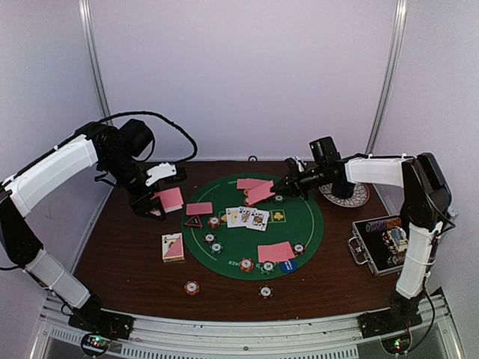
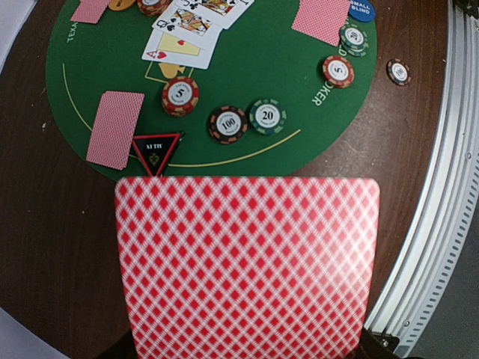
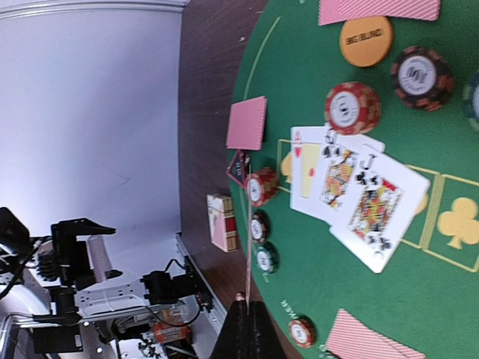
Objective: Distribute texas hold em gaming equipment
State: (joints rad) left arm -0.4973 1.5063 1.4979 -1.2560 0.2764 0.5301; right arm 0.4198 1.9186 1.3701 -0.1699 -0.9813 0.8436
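Observation:
My left gripper is shut on a deck of pink-backed cards above the wood left of the green mat. In the left wrist view that deck fills the lower frame and hides the fingers. My right gripper is shut on a pink card over the mat's far side; in the right wrist view the card shows edge-on. Face-up cards, face-down cards, the triangle marker, striped chips, a blue button and an orange button lie on the mat.
A card box lies on the wood left of the mat. Two chips lie near the front edge. A silver-edged case lies closed at the right. A patterned plate sits behind the right arm.

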